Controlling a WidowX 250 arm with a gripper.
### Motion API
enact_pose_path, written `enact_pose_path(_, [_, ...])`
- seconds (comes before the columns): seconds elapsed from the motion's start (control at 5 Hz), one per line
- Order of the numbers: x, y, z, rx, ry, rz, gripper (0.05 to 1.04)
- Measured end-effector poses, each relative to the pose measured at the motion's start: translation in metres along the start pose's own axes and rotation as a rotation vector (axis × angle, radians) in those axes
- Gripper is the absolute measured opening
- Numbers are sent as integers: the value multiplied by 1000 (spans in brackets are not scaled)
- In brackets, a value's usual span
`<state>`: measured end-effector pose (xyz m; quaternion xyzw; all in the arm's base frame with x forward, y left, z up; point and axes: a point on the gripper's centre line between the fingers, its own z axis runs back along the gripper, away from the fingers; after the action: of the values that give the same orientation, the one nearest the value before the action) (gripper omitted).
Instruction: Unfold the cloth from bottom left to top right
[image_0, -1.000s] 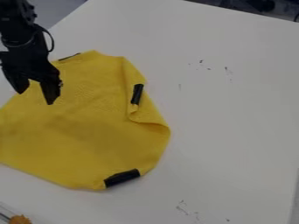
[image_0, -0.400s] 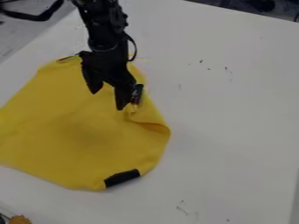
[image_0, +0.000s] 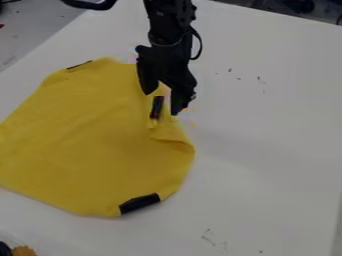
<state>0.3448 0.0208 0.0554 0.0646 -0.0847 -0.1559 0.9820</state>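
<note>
Cloth (image_0: 87, 145), yellow, spread over the left half of the worktop (image_0: 267, 150). Near left corner: orange-brown item (image_0: 23, 251), partly seen. Near edge: black strip (image_0: 139, 202). Right side: turned-in fold (image_0: 175, 144). Beyond it: second strip (image_0: 157, 109), with the claw (image_0: 162, 104) over it, fingers parted, nothing gripped. Handling, as judged: straddle that strip, pinch the top layer only, draw low towards top right. Far edge: third strip (image_0: 79, 65). Lettering: none legible.

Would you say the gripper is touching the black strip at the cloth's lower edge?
Apart: in the camera view, a broad stretch of yellow cloth shows between the gripper and that black strip.
</note>
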Motion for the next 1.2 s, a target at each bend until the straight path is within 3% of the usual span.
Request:
enact_pose_path(0.2, [10, 0, -10, -17, 4, -24, 1001])
enact_pose_path(0.6, [-1, 20, -36, -42, 49, 16, 1001])
enact_pose_path(0.8, [-2, 25, -39, -42, 54, 29, 951])
enact_pose_path(1.2, [-5, 30, -43, -46, 52, 39, 366])
